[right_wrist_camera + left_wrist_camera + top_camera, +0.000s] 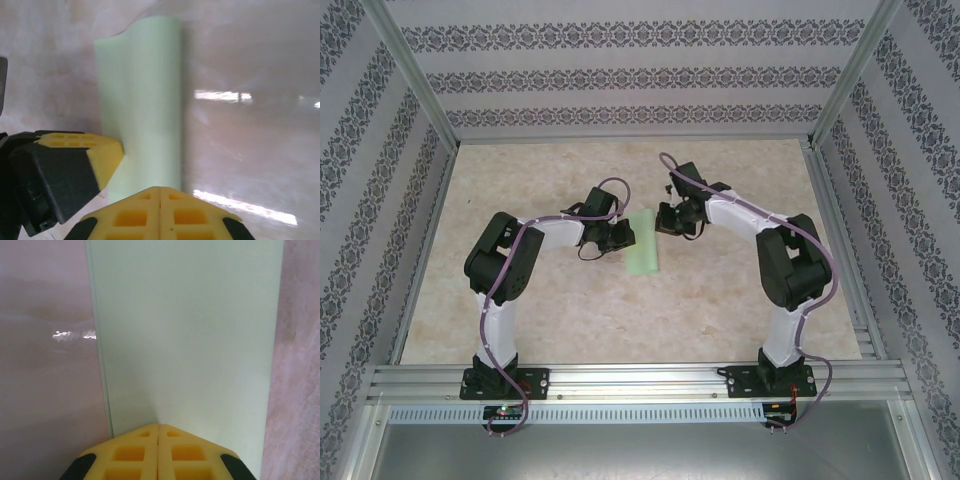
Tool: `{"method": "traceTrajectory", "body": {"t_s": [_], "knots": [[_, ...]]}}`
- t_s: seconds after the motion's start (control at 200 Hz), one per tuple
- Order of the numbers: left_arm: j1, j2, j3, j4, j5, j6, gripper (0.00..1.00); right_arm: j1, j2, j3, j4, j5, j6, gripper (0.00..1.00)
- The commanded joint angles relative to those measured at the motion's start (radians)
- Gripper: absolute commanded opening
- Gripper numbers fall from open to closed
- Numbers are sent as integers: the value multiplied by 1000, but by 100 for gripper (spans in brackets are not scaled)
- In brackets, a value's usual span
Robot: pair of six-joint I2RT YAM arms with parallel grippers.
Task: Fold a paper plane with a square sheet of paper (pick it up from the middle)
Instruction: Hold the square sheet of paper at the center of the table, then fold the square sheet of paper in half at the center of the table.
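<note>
Marbled beige counter [570,320] on my feed carries the sheet of paper [643,252] at its middle, pale green and folded into a long flat strip. My left tool [158,429] and right tool [160,191] are each pressed together, tips at the strip's edges.

The marbled beige table [570,320] bears a folded green sheet [644,250].

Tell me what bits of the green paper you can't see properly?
Left wrist view: the square sheet of paper runs off the top edge; shut jaws cover its near edge.
Right wrist view: both arms' jaws hide its near end.
Top view: too small to show creases, or whether either jaws pinch it.
</note>
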Motion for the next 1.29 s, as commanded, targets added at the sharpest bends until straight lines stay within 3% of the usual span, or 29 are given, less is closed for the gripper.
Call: {"method": "traceTrajectory", "body": {"t_s": [0.0, 0.545, 0.834, 1.289], "knots": [[-7, 90, -34, -150, -92, 7, 6, 23, 56, 48, 25, -74, 2, 1], [-6, 96, -36, -151, -91, -21, 4, 61, 181, 117, -6, -137, -14, 0], [-7, 99, -34, -170, -101, -24, 3, 59, 223, 124, -30, -104, -12, 0], [-2, 107, -48, -243, -153, -17, 2, -29, 182, -42, 65, -175, -47, 0]]}}
